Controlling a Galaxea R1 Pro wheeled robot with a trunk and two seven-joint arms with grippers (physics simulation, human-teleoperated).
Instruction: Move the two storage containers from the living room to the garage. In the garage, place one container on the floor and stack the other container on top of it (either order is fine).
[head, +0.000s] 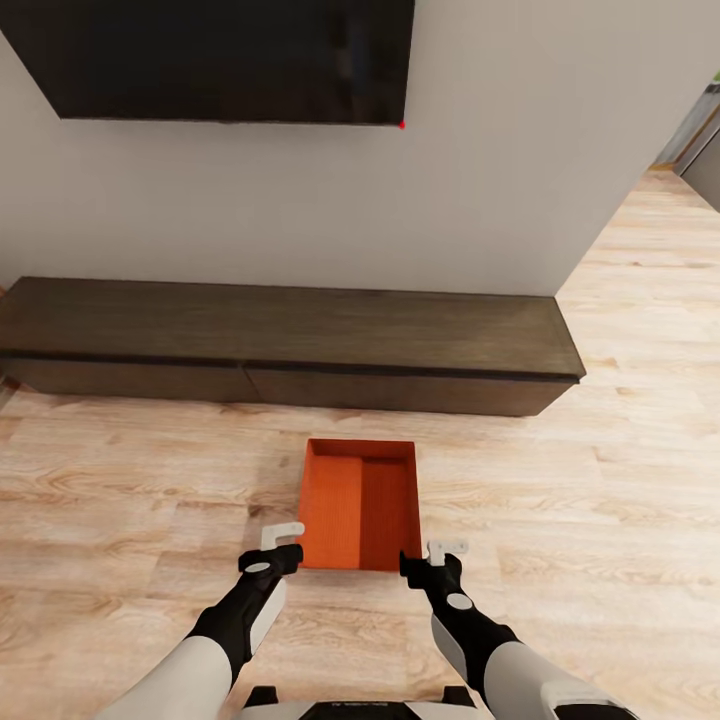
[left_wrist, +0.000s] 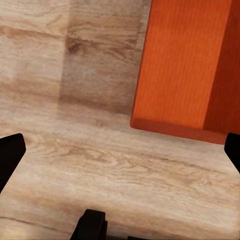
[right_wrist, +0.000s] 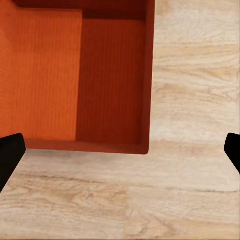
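container (head: 360, 503) on floor (head: 130, 480) before bench (head: 290, 345), tv (head: 215, 58) above.

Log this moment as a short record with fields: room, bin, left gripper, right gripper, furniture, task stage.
room: living room, light wood floor
bin: one orange bin, empty, flat on the floor, in front of the bench
left gripper: left gripper, open, by the bin's near left corner, holding nothing
right gripper: right gripper, open, by the near right corner, holding nothing
furniture: long dark bench against the wall, black TV above
task stage: bin not yet lifted
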